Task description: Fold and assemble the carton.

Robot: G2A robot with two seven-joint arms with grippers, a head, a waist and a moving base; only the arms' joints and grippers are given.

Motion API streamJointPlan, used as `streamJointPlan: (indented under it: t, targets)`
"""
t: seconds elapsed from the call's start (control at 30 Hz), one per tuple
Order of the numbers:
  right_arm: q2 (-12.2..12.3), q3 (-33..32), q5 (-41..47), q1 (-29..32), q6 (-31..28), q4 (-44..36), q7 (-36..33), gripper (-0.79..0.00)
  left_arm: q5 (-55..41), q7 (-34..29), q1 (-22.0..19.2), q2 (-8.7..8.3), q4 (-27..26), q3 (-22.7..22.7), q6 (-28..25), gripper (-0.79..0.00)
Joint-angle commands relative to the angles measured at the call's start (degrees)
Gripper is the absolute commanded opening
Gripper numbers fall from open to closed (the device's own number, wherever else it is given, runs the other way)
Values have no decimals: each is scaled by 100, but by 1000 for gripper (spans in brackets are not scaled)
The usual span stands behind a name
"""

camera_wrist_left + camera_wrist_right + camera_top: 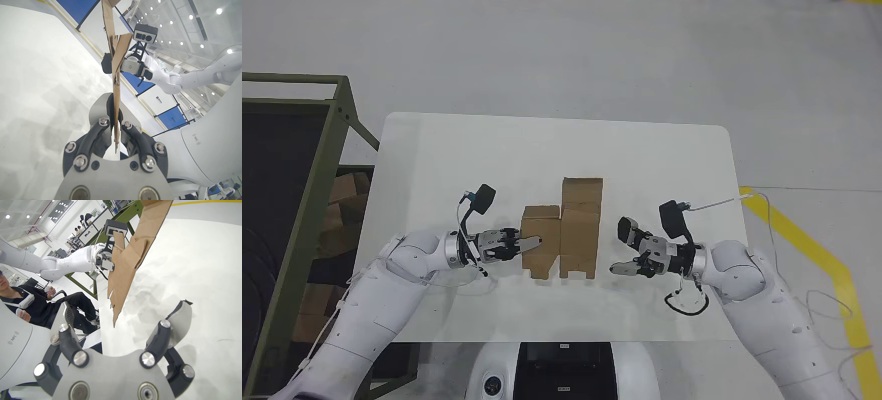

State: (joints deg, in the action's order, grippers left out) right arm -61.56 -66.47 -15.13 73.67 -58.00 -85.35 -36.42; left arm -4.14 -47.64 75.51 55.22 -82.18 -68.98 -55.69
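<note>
The carton (564,235) was a flattened brown cardboard blank over the middle of the white desk (442,150). Its panels were not yet set up into a box. Its left panel was shorter, and the right one reached farther toward the far side. Notched flaps ran along its near edge. The left gripper (532,241) was closed on the carton's left edge. In the left wrist view the board (116,91) ran edge-on between the clamped fingers (108,100). In the right wrist view the carton (122,275) appeared to be held off the desk surface, with its shadow below it.

The right gripper (625,248) was just to the right of the carton, apart from it. Its fingers (65,308) were spread wide and held nothing.

Left of the desk was a green metal rack (292,77). Brown cardboard pieces (342,205) lay stacked inside it.
</note>
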Motion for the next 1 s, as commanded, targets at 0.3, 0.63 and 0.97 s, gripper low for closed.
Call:
streamJointPlan:
  t: [0.3,0.63,0.97]
  targets:
    - [-14,182,-30,-50,325,-70,12,0,180,283,40,25,-139,81,208,-785]
    - [-40,606,557,-329,253,342,-161,-31,489,670,-68,86,-109,324,193,-785]
    - [-53,803,543,-457,261,401,-69,-468,665,965,-138,123,45,463,82,-785]
